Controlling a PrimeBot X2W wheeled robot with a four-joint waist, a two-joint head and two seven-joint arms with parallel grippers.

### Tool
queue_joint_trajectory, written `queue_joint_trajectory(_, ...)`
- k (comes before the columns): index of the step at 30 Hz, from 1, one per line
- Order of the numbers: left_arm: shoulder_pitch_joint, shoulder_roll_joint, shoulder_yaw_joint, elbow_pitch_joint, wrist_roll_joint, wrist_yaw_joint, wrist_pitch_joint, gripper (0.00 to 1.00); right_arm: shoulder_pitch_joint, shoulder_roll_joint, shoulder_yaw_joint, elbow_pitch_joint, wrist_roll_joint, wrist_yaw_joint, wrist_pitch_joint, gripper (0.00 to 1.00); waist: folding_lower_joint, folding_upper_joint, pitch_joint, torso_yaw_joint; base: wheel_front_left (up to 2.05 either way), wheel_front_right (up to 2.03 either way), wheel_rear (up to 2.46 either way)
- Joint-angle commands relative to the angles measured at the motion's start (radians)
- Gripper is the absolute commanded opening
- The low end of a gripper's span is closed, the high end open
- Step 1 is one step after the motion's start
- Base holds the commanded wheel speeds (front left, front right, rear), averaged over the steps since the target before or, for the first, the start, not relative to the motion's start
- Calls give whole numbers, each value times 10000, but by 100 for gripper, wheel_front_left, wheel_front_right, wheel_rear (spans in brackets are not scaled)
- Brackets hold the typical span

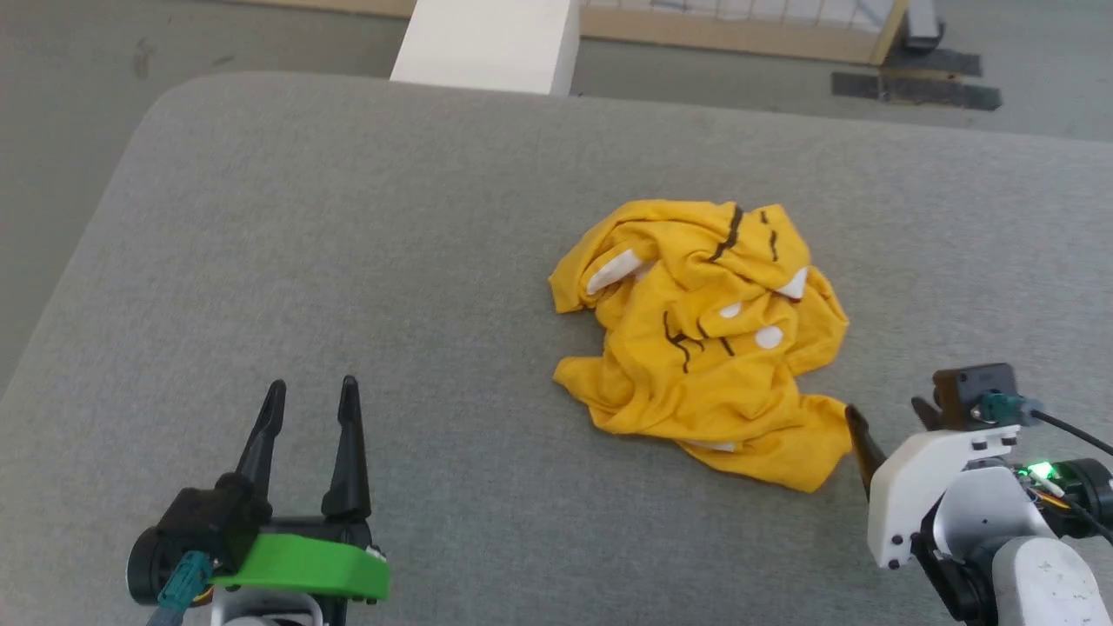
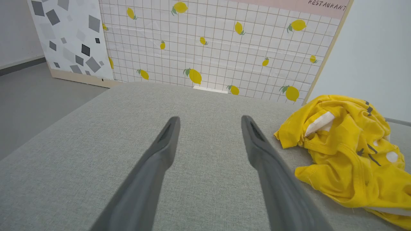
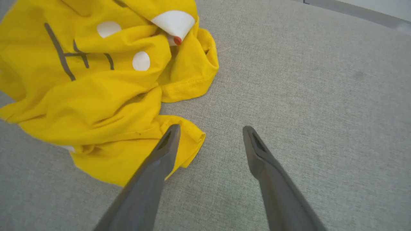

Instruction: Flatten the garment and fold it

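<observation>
The garment point(image 1: 709, 339) is a bright yellow T-shirt with white patches and black stripes, crumpled in a heap on the grey padded table point(image 1: 348, 261), right of centre. My left gripper point(image 1: 313, 391) stands open at the lower left, well clear of the cloth, which lies to its right point(image 2: 350, 150). My right gripper point(image 1: 887, 413) is open at the lower right, just beside the heap's near right corner. In the right wrist view its left finger point(image 3: 167, 147) overlaps the cloth's corner point(image 3: 96, 89), the right one point(image 3: 253, 144) over bare table.
The table's rounded far-left corner and left edge drop to a grey floor point(image 1: 69, 113). A white block point(image 1: 487, 39) and a wooden-framed panel point(image 1: 739, 26) stand beyond the far edge. A lemon-print grid screen point(image 2: 218, 45) stands behind the table.
</observation>
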Motion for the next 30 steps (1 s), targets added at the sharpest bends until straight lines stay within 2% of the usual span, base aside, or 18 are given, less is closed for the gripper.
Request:
queue_joint_trajectory(1, -244, -115, 82, 68, 175, -101, -47, 100, -156, -48, 40, 93, -48, -15, 235, 100, 0, 0, 393, 373, 0, 0, 0)
queue_joint_trajectory(7, -413, -439, 275, 345, 450, -484, -47, 100, -178, -27, 123, 779, -43, -15, 1398, 100, 0, 0, 545, 594, 0, 0, 0)
queue_joint_trajectory(9, -434, -519, 337, 425, 534, -585, -47, 100, -200, -2, 52, 884, 212, -15, 1458, 25, 0, 0, 513, 631, 0, 0, 0)
queue_joint_trajectory(10, -440, -554, 377, 473, 576, -635, -47, 100, -207, 9, 52, 928, 288, -15, 1421, 0, 0, 0, 478, 644, 0, 0, 0)
queue_joint_trajectory(18, -251, -746, 760, 702, 815, -753, -47, 100, -553, 29, -46, 831, 472, -15, 508, 0, 0, 0, -157, 424, 0, 0, 0)
queue_joint_trajectory(22, -52, -829, 937, 685, 875, -763, -47, 100, -1083, -513, -194, 440, 571, -15, 572, 0, 0, 0, -414, 233, 0, 0, 0)
queue_joint_trajectory(26, 6, -883, 1024, 596, 917, -829, -47, 100, -1526, -1307, -1060, 0, 556, -15, 906, 0, 0, 0, -352, 180, 0, 0, 0)
queue_joint_trajectory(30, -68, -920, 1024, 533, 954, -934, -47, 100, -1573, -1925, -2729, -106, 193, -15, 1221, 0, 0, 0, 11, 253, 0, 0, 0)
